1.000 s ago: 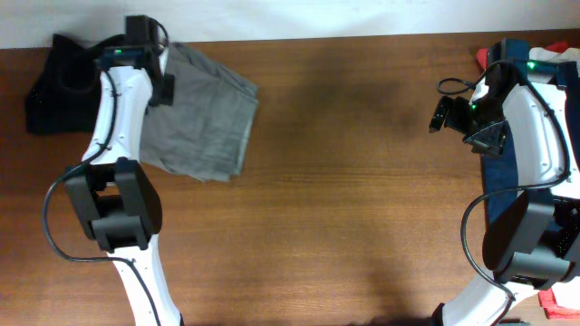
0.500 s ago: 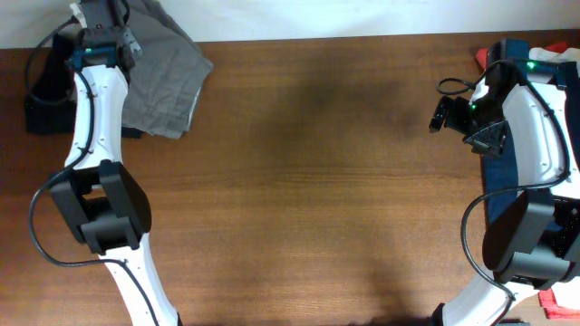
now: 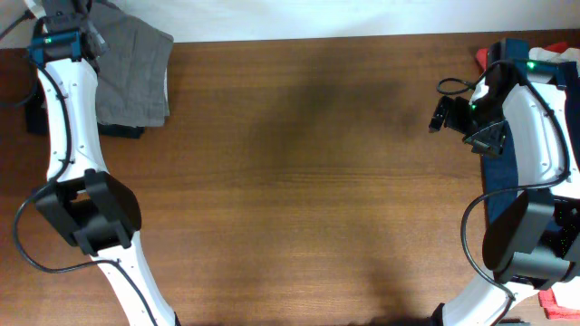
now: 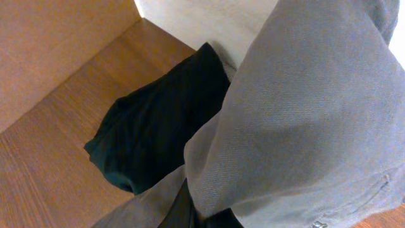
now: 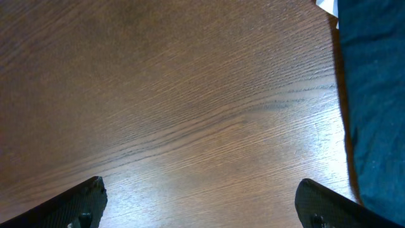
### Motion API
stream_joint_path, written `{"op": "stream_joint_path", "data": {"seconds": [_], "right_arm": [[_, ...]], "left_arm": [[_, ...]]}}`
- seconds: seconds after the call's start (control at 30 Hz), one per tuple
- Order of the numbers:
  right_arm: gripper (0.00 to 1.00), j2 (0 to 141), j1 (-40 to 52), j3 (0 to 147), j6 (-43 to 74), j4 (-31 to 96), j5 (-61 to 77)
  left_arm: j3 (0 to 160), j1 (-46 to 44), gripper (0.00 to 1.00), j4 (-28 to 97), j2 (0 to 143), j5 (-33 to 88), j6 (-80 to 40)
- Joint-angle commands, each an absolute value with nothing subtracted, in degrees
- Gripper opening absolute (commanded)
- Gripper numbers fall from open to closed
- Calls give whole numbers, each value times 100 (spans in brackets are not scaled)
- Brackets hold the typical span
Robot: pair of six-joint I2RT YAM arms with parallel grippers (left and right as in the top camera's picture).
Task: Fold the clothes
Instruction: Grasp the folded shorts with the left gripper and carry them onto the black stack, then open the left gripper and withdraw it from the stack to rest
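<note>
Table (image 3: 308, 181): brown wood, grain running left-right; white strip (image 3: 317, 18) beyond far edge; tan surface (image 4: 50, 38) past table corner, left wrist view.

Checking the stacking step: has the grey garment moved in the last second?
Yes. The grey garment slid left along the far table edge, over the black garment.

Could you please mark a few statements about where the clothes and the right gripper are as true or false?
1. The grey garment is at the far left corner of the table, partly over a black garment. True.
2. A blue cloth lies at the table's right edge. True.
3. The right gripper holds the blue cloth. False: it is open over bare wood, with the cloth beside it.
4. The black garment lies on the table's right side. False: it is on the left, beneath the grey one.
</note>
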State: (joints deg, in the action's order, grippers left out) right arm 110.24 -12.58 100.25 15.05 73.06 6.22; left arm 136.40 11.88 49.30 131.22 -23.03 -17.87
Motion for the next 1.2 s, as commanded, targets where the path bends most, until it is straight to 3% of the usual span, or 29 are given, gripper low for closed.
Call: {"op": "stream_joint_path", "data": {"seconds": [0.0, 0.2, 0.23, 0.3, 0.33, 0.4, 0.43, 0.47, 0.5, 0.53, 0.57, 0.7, 0.8, 0.83, 0.87, 0.9, 0.93, 0.97, 1.03, 1.13, 1.17], "right_arm": [[99, 10943, -1278, 10127, 1544, 7310, 550], [99, 10943, -1278, 10127, 1544, 7310, 550], [98, 10943, -1278, 10127, 1544, 7310, 550], [99, 10943, -1278, 10127, 1544, 7310, 550], [99, 10943, -1278, 10127, 1544, 7310, 550], [99, 10943, -1278, 10127, 1544, 7310, 550], [99, 10943, -1278, 10127, 1544, 7310, 550], [99, 10943, -1278, 10127, 1544, 7310, 550], [99, 10943, -1278, 10127, 1544, 7310, 550], [99, 10943, -1278, 10127, 1544, 7310, 550], [99, 10943, -1278, 10127, 1544, 7310, 550], [98, 10943, -1278, 10127, 1544, 7310, 550], [99, 10943, -1278, 10127, 1544, 7310, 550], [99, 10943, -1278, 10127, 1544, 7310, 550], [99, 10943, -1278, 10127, 1544, 7310, 550], [99, 10943, -1278, 10127, 1544, 7310, 550], [99, 10943, -1278, 10127, 1544, 7310, 550], [99, 10943, -1278, 10127, 1544, 7310, 550], [99, 10943, -1278, 10127, 1544, 7310, 550], [99, 10943, -1278, 10127, 1544, 7310, 550], [99, 10943, -1278, 10127, 1544, 7310, 550]], "left_arm": [[13782, 1411, 1, 4672, 13504, -2696, -1859], [13782, 1702, 1, 3763, 13985, -2886, -1389], [13782, 1756, 29, 3566, 14114, -2884, -1293], [13784, 1817, 74, 3413, 14160, -2880, -1293], [13854, 1815, 79, 3433, 14127, -2875, -1199], [14077, 1741, 80, 3673, 14011, -2873, -1120], [14182, 1660, 75, 3942, 13896, -2696, -1120], [14206, 1586, 59, 4130, 13828, -2357, -1120], [14191, 1553, 27, 4268, 13832, -1999, -1122], [14088, 1555, 11, 4252, 13889, -1881, -1122], [13941, 1614, 2, 4077, 14027, -1881, -1122], [13915, 1938, 1, 3688, 14929, -1579, -1035], [13913, 2204, 5, 4167, 15369, -1577, -1017], [13915, 2235, 12, 4187, 15369, -1581, -1015], [13963, 2241, 28, 4189, 15253, -1581, -1013], [14027, 2228, 31, 4206, 15120, -1581, -1015], [14151, 2202, 51, 4272, 14809, -1581, -1015], [14217, 2185, 55, 4276, 14547, -1579, -1017], [14241, 2095, 82, 4274, 13749, -1579, -1017], [14241, 2060, 93, 4554, 12914, -1505, -1017], [14241, 2060, 94, 4895, 12838, -947, -1017]]}}
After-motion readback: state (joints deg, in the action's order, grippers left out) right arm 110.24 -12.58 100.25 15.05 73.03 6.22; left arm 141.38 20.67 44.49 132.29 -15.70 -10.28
